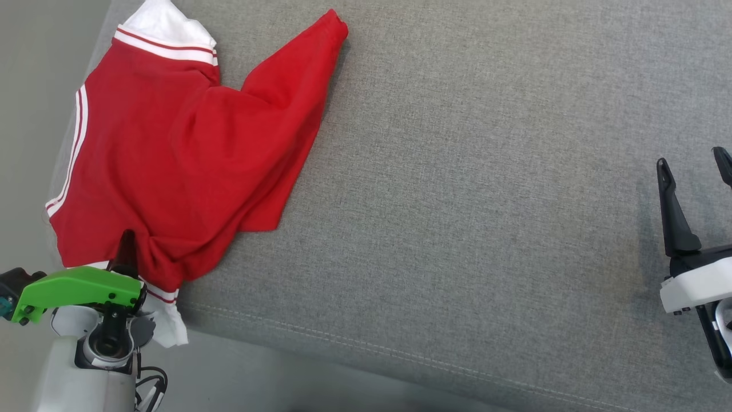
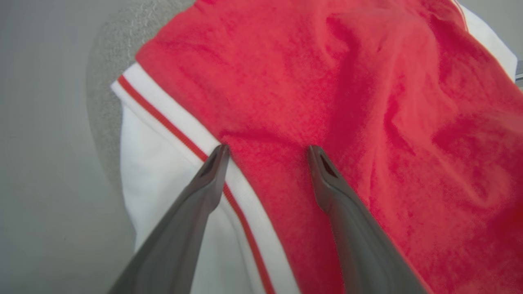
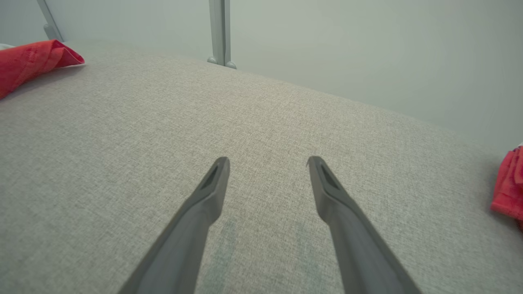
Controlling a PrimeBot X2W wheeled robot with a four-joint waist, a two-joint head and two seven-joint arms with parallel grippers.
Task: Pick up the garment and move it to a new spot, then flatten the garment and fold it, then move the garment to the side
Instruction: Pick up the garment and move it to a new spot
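The garment point(image 1: 171, 143) is red with white, red-striped trim and lies rumpled at the left end of the grey fabric surface point(image 1: 486, 200). Its white hem hangs over the near left corner. My left gripper point(image 1: 128, 237) is down at that corner, open. In the left wrist view its gripper point(image 2: 265, 151) straddles the line where the red cloth point(image 2: 347, 81) meets the white band, with nothing pinched. My right gripper point(image 1: 691, 159) stands open at the far right over bare fabric. In the right wrist view its gripper point(image 3: 267, 161) holds nothing, and a red sleeve tip point(image 3: 32, 61) lies far left.
The surface's stitched front edge point(image 1: 343, 343) runs across the bottom, with pale floor beyond it and along the left side. A metal post point(image 3: 220, 32) stands behind the far edge. Another bit of red cloth point(image 3: 508, 188) shows at the right wrist view's right edge.
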